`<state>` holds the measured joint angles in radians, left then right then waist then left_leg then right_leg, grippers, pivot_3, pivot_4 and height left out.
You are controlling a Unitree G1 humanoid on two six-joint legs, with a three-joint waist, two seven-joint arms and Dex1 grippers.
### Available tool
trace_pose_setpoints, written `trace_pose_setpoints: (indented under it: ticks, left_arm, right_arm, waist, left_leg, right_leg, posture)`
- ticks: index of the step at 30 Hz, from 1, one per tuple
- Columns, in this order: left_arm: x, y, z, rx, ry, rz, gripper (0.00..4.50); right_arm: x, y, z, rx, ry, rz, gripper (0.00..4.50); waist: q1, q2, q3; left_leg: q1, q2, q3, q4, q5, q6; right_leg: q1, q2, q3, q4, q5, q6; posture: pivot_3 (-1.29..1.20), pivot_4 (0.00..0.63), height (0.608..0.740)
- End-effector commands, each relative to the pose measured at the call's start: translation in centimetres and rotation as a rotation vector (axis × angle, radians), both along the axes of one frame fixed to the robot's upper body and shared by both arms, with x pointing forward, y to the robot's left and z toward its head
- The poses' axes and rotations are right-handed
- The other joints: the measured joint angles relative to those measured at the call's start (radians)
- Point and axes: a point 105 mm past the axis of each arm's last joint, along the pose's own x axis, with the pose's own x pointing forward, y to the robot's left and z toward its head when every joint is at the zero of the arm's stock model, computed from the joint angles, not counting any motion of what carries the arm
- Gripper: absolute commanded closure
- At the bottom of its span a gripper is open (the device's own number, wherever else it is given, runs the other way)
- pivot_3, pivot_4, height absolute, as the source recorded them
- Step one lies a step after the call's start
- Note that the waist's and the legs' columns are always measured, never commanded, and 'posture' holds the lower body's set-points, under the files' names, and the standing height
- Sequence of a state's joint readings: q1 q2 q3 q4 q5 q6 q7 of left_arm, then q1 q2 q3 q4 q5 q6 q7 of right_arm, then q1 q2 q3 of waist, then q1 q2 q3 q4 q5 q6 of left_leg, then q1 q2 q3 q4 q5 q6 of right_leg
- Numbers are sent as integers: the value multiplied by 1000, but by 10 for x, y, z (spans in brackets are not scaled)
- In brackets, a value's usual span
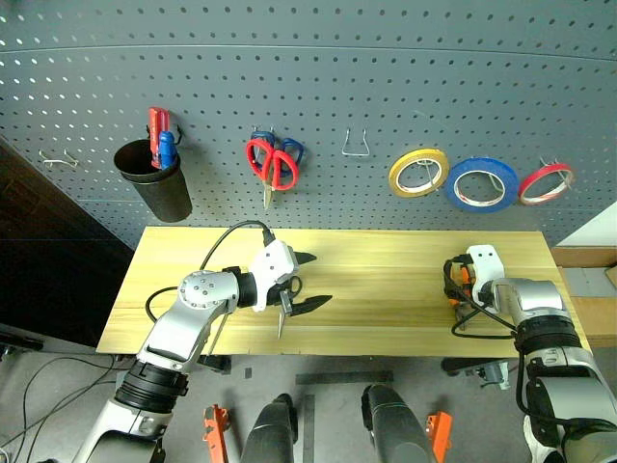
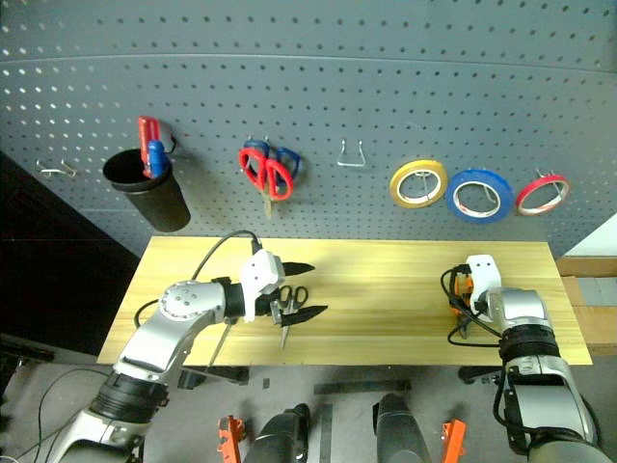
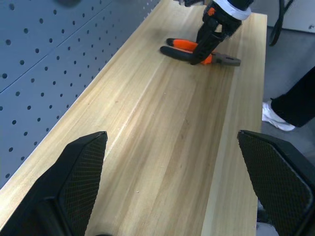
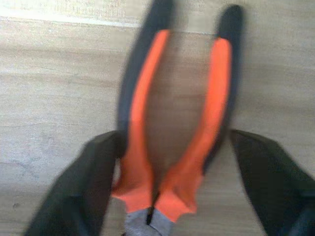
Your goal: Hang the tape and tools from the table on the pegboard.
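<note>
The right pincer (image 4: 170,182) is low over the pliers (image 4: 174,123), and its 2 black fingers (image 4: 81,187) stand apart on both sides of the handles. The left finger touches a handle; the right one looks just clear, so the pliers are not gripped tight yet. The pliers lie flat on the right end of the table (image 1: 386,289). They look hard and heavy for their size, made of metal. The orange-and-black handles look rubbery, so they should not slip much. The 2 handles together, near the joint, look like the best place to squeeze.

The left pincer (image 1: 310,280) is wide open above the middle of the table. The small silver scissors (image 2: 286,307) with black loops lie right by it. They look thin, light and stiff, and hard to lift off flat wood.

The table is smooth, pale yellow wood with long lines in it.

Farther back is the dark grey pegboard (image 1: 337,68), full of little round holes. The blue tape (image 1: 481,184) already hangs there, a flat ring, between a yellow tape roll (image 1: 417,173) and a red tape roll (image 1: 545,183). Red-handled scissors (image 1: 273,164) and a black cup (image 1: 154,180) hang there too.
</note>
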<state>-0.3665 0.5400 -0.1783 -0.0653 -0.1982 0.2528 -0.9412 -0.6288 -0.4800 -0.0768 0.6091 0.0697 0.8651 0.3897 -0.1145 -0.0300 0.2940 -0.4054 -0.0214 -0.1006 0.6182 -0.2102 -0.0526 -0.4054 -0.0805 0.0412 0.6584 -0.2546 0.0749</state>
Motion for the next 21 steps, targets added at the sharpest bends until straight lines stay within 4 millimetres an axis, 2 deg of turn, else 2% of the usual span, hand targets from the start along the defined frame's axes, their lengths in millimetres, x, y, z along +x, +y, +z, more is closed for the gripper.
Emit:
trace_pose_setpoints:
  ticks: [1, 3, 7, 8, 10, 12, 16, 19, 21]
  left_arm:
    - [-1, 2, 14, -81, -58, 40, 0]
    - [-2, 4, 14, -104, -57, 63, 0]
    - [-3, 26, 30, -215, -198, 220, 0]
    - [-2, 30, 33, -227, -229, 255, 0]
    - [-2, 45, 41, -298, -263, 362, 0]
    - [-5, 52, 44, -342, -262, 409, 0]
    - [-19, 52, 41, -366, -205, 401, 0]
    - [-22, 50, 43, -362, -184, 384, 0]
    - [-15, 52, 48, -361, -177, 415, 0]
  right_arm:
    - [-5, 15, -6, -28, -26, 40, 1779]
    - [-2, 22, 2, -40, -82, 59, 1807]
    - [-7, 73, 64, -24, -415, 178, 1826]
    - [-10, 80, 73, -33, -464, 201, 1826]
    - [-26, 111, 111, -31, -666, 250, 1838]
    - [-37, 125, 131, -6, -768, 245, 1842]
    - [-50, 165, 184, 29, -1025, 341, 1843]
    - [-46, 185, 218, 34, -1177, 399, 1845]
    - [-39, 199, 241, 42, -1275, 430, 1853]
  waist:
    - [-1, 0, 0]
    - [-2, 0, 0]
    - [-3, 1, 0]
    - [-2, 2, 0]
    - [2, 2, 0]
    - [3, 2, 0]
    - [8, 1, -1]
    - [9, 1, -1]
    - [8, 1, -1]
  left_leg:
    - [0, 0, 0, 0, 0, 0]
    - [0, 0, 0, 1, 0, 0]
    - [-2, 1, -1, 2, 0, 0]
    - [-5, 1, -1, 2, 0, 0]
    - [-11, 1, -2, 6, 0, -1]
    - [-16, 1, -2, 9, 0, -1]
    - [-16, 0, -3, 10, 0, -1]
    - [-16, 0, -3, 10, 1, -3]
    - [-16, 1, -3, 10, 3, -4]
  right_leg:
    - [0, 0, 0, 0, 0, 0]
    - [0, 0, 0, 1, 0, 0]
    - [-4, 1, 0, 4, 0, 0]
    - [-7, 1, 1, 5, 0, 0]
    - [-13, 1, 0, 7, 0, 0]
    - [-16, 1, 0, 7, 1, 1]
    - [-15, 1, 0, 6, 2, 3]
    - [-15, 1, 0, 6, 3, 2]
    - [-15, 3, 0, 6, 6, 1]
  posture:
    - [-142, 279, 740]
    - [-141, 273, 740]
    - [-135, 266, 740]
    - [-135, 266, 740]
    - [-125, 260, 740]
    - [-122, 256, 740]
    - [-116, 255, 740]
    - [-114, 252, 740]
    - [-111, 250, 740]
